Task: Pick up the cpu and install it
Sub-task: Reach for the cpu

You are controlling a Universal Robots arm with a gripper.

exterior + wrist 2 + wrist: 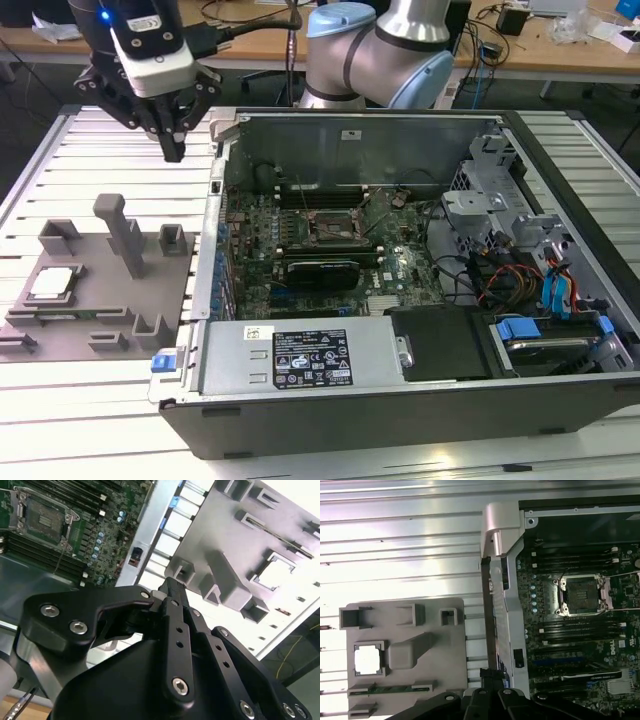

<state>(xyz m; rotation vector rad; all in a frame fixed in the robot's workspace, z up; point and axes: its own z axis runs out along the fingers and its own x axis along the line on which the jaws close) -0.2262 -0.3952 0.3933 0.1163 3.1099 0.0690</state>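
The cpu [52, 284] is a small square chip with a silvery top, lying flat in a recess at the exterior view's left end of the grey fixture plate [100, 310]. It also shows in both wrist views [275, 572] [369, 660]. My gripper [174, 150] hangs high above the slatted table, beyond the plate's far right corner and beside the computer case's left wall. Its black fingers [170, 587] are shut together and hold nothing. The dark metal-framed socket [325, 228] sits on the green motherboard, its retention frame around a bare centre [580, 595].
The open computer case [420, 380] fills the middle and right of the slatted aluminium table [100, 420]. A tall grey post [125, 235] and several small blocks rise from the fixture plate. Cables and drive bays crowd the case's right side [530, 270].
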